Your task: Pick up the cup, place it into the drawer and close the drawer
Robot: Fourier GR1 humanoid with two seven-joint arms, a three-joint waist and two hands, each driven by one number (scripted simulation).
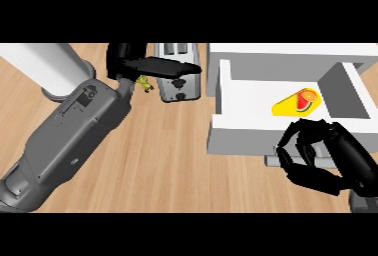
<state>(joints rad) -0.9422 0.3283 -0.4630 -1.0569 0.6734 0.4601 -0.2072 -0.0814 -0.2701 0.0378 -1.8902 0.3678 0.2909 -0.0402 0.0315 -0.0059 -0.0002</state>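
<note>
Head view
Cup (299, 102): yellow with a red and orange print, lying on its side inside the open drawer, toward its right wall, touching no hand.
Drawer (244, 87): white, pulled open at the right of the bench; its front panel is the near edge, with a grey handle just below.
Right hand (325, 157): at the near right, over the drawer front and handle; fingers and thumb curled inward with a gap between them, nothing held.
Left hand (159, 67): far centre-left, fingers stretched flat over a grey toaster (177, 82), holding nothing; a small yellow-green object (145, 84) sits just beside it.
Bench (170, 165): pale wood, bare between the arms.
Stage: the cup looks placed; closing the drawer remains.
Handling: the cup is probably light, stiff and smooth, so it may roll or slide when the drawer moves. If regrasped, take it around the body.
Next: push the front panel far, steadily.
</note>
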